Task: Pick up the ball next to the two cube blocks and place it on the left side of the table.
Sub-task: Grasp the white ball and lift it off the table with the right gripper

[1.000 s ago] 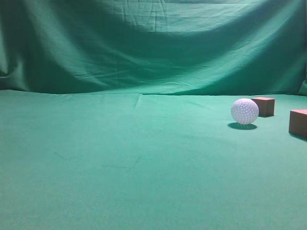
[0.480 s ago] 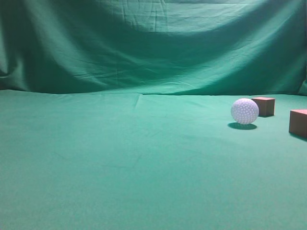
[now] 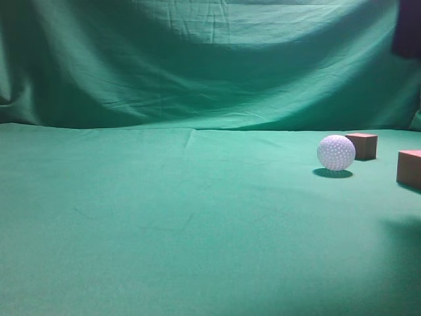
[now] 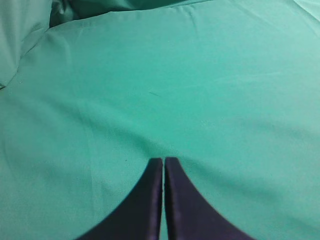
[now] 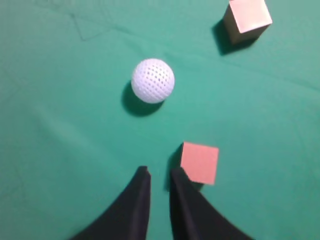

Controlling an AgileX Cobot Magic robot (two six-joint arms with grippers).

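The white dimpled ball [image 3: 336, 153] rests on the green table [image 3: 164, 217] at the right, just left of one reddish-brown cube [image 3: 362, 145]; the second cube [image 3: 410, 168] is nearer, at the right edge. In the right wrist view the ball [image 5: 153, 80] lies ahead of my right gripper [image 5: 160, 171], whose jaws are a little apart and empty. One cube [image 5: 199, 163] is beside the right fingertip, the other [image 5: 247, 18] is far right. My left gripper [image 4: 163, 160] is shut and empty above bare cloth.
A dark part of the right arm [image 3: 409, 26] shows at the top right corner of the exterior view, and its shadow falls on the cloth at the lower right. A draped green backdrop [image 3: 210, 66] rises behind the table.
The right arm has come into the top right corner of the exterior view and a shadow has appeared at the lower right. The ball and cubes have not moved.
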